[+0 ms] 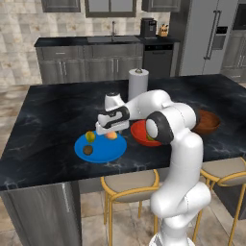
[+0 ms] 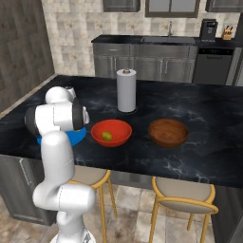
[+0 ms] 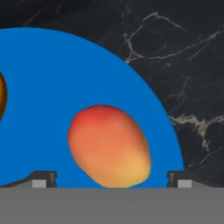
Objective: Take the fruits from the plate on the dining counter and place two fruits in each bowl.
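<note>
On the dining counter (image 1: pixel 48 120), the blue plate (image 1: pixel 103 150) holds three fruits: a peach-orange one (image 1: pixel 112 136), an olive-yellow one (image 1: pixel 90 137) and a dark brown one (image 1: pixel 88 150). My gripper (image 1: pixel 108 131) hangs open just above the peach-orange fruit. In the hand view that fruit (image 3: pixel 109 146) lies on the plate (image 3: pixel 65 74) between my spread fingertips (image 3: pixel 43 178), with the gripper (image 3: pixel 112 179) centred over it. The red bowl (image 2: pixel 111 133) holds a yellow-green fruit (image 2: pixel 107 136). The dark brown bowl (image 2: pixel 168 132) stands to its right with nothing in it.
A paper towel roll (image 2: pixel 126 90) stands upright behind the red bowl. Two stools (image 1: pixel 129 185) (image 1: pixel 226 170) sit under the counter's near edge. My arm's elbow (image 1: pixel 161 126) covers part of the red bowl (image 1: pixel 140 133) in the left base view.
</note>
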